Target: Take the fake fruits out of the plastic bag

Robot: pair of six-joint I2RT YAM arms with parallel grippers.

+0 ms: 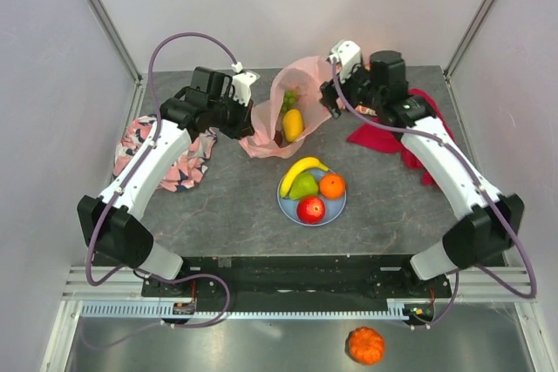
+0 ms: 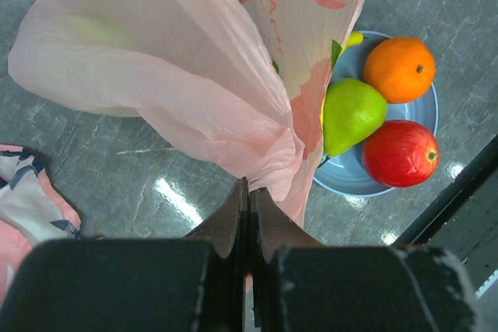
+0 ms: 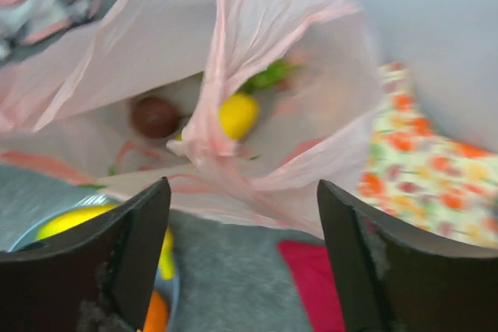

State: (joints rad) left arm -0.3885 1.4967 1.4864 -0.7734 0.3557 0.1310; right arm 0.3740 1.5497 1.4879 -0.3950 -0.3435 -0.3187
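The pink plastic bag stands open at the table's back middle. My left gripper is shut on a gathered fold of the bag, as the left wrist view shows. My right gripper is open and empty just outside the bag's mouth, with its jaws wide apart. Inside the bag lie a yellow fruit, a dark purple fruit and something green. A blue plate holds a banana, green pear, orange and red apple.
A pink-and-black patterned cloth lies at the left. A red cloth lies under my right arm, with a fruit-print cloth beside it. An orange pumpkin sits below the table's front edge.
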